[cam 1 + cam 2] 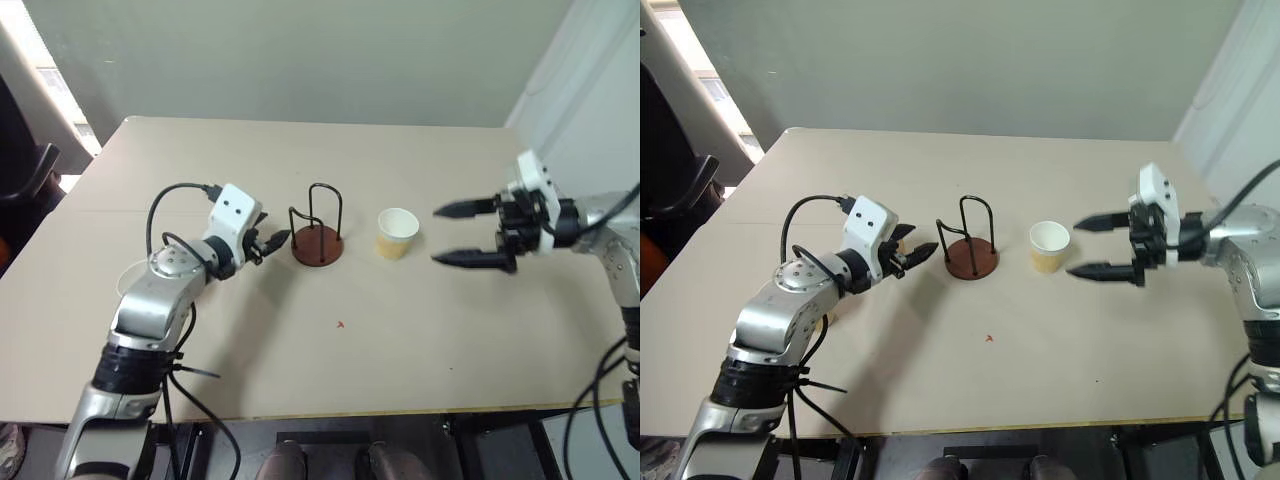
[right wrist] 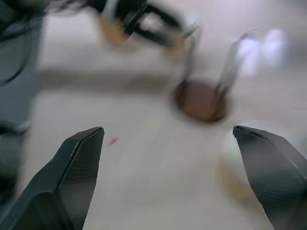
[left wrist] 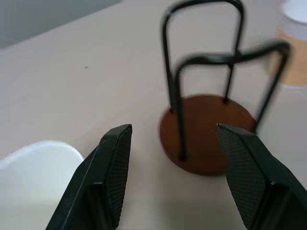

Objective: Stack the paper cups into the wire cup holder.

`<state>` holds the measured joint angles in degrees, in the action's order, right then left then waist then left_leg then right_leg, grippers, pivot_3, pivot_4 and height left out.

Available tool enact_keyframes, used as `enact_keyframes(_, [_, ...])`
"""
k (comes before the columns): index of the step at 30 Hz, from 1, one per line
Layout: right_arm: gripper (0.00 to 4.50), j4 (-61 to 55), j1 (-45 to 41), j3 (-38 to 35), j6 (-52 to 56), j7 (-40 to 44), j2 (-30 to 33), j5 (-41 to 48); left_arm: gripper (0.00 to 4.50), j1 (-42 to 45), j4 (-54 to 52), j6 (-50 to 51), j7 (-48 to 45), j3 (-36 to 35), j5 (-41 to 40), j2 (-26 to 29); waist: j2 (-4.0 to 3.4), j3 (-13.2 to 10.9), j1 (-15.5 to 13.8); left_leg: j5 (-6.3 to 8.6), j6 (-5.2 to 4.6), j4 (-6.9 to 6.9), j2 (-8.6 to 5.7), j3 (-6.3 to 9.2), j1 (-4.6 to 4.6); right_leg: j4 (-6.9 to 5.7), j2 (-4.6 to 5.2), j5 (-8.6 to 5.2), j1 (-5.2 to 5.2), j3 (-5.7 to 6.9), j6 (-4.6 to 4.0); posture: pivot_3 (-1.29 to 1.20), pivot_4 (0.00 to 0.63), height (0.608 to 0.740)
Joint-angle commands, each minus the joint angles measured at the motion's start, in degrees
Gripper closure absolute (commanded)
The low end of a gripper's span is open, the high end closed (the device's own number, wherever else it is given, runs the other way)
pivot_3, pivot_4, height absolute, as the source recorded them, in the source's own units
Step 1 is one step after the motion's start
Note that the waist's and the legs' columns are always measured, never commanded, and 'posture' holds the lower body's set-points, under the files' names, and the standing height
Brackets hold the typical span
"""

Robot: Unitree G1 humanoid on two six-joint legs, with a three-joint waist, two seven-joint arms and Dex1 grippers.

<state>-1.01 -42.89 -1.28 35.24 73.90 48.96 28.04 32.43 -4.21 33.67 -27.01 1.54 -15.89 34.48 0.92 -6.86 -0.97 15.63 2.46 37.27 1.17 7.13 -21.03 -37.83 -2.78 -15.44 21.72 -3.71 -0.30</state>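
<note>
The left pincer hangs low over the table with its two black fingers apart and nothing between them, its tips pointing at the wire cup holder, which stands just beside them. From the left wrist the holder's reddish-brown disc and thin black loops stand close ahead of the fingers, empty. Near that same pincer, on the side away from the holder, sits a white cup rim — in the head views another peeks out pale behind the left forearm, near the table's left edge.

The right pincer is spread wide, holding nothing, its fingers aimed across the table at a paper cup. That cup stands upright, mouth up, tan outside and white within, between the holder and the right fingertips — near both, touching neither. A small red mark lies on the table in front of the holder.
</note>
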Motion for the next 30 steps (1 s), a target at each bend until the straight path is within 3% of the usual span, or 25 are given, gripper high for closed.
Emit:
enact_keyframes(1, [0.00, -2.9, -0.1, -2.6, 0.6, -2.3, -0.1, 1.7, 1.51, 3.7, 4.3, -4.8, 1.9, 0.0, 3.1, -2.9, 0.00, 0.0, -0.3, 0.00, 0.00, 0.00, 0.00, 0.01, 0.00, 0.03, 0.00, 0.00, -0.02, 0.00, 0.00, 0.00, 0.150, 0.740])
enact_keyframes(5, [0.00, -4.7, 1.1, -2.9, 1.4, -2.7, 0.4, 2.5, 1.51, 5.9, 7.3, -6.2, 1.3, 1.2, 4.3, -6.3, 0.00, 0.0, -1.3, 0.02, -0.04, 0.09, -0.06, 0.02, -0.14, 0.19, 0.03, 0.04, -0.03, -0.01, 0.09, 0.00, 0.150, 0.740])
enact_keyframes(10, [0.00, -6.2, 1.7, -3.7, 2.5, -4.3, 0.8, 3.4, 1.51, 5.4, 6.5, -5.5, -0.1, 0.1, 4.3, -6.4, 0.00, 0.0, -1.4, 0.04, -0.07, 0.14, -0.09, 0.01, -0.35, 0.45, 0.03, 0.11, 0.04, -0.05, 0.20, 0.00, 0.150, 0.740])
enact_keyframes(12, [0.00, -7.1, 1.2, -3.7, 4.7, -7.6, -1.3, 4.4, 1.51, 4.2, 3.7, -4.6, -1.5, -1.1, 3.7, -4.4, 0.01, 0.0, -1.2, 0.04, -0.07, 0.14, -0.08, 0.01, -0.36, 0.47, 0.03, 0.11, 0.05, -0.04, 0.21, 0.00, 0.150, 0.740])
enact_keyframes(15, [0.00, -9.4, 0.5, 0.9, 6.2, -20.3, -11.7, 1.0, 1.51, 0.4, -3.0, -0.8, -4.5, -5.9, 1.7, 2.2, 0.04, 0.0, 0.1, 0.04, -0.06, 0.04, 0.01, -0.04, -0.28, 0.51, -0.05, 0.12, 0.10, -0.12, 0.19, 0.00, 0.150, 0.740])
enact_keyframes(17, [0.00, -10.2, 0.7, 4.2, 7.0, -24.2, -16.4, -0.9, 1.51, -2.6, -7.3, 1.7, -7.0, -8.8, -0.6, 5.9, 0.03, 0.0, 0.7, 0.03, -0.04, -0.08, 0.11, -0.02, -0.12, 0.51, -0.16, 0.17, 0.10, -0.20, 0.11, 0.00, 0.150, 0.740])
enact_keyframes(21, [0.00, -8.7, 0.6, 8.7, 7.4, -27.1, -20.9, -3.6, 1.51, -7.1, -13.0, 4.4, -10.5, -13.8, -3.5, 11.8, 0.01, 0.0, 0.2, 0.01, -0.01, -0.21, 0.13, 0.04, -0.18, 0.43, -0.17, 0.17, 0.32, -0.23, 0.08, 0.00, 0.150, 0.740])
enact_keyframes(25, [0.00, 0.7, -2.7, 12.9, 4.1, -30.1, -24.1, -9.8, 1.51, -12.0, -18.6, 8.0, -15.5, -20.5, -10.0, 16.1, 0.08, 0.0, -0.5, 0.03, -0.06, 0.00, 0.08, 0.12, -0.37, 0.46, -0.07, 0.25, 0.37, -0.17, 0.07, 0.00, 0.150, 0.740])
enact_keyframes(30, [0.00, 10.6, -6.4, 14.0, -1.9, -30.0, -27.3, -13.7, 1.51, -18.4, -25.5, 12.9, -19.9, -27.2, -20.2, 17.0, 0.06, 0.0, -0.8, 0.02, -0.04, 0.01, 0.09, 0.16, -0.41, 0.45, -0.04, 0.41, 0.44, -0.04, -0.07, 0.00, 0.150, 0.740])
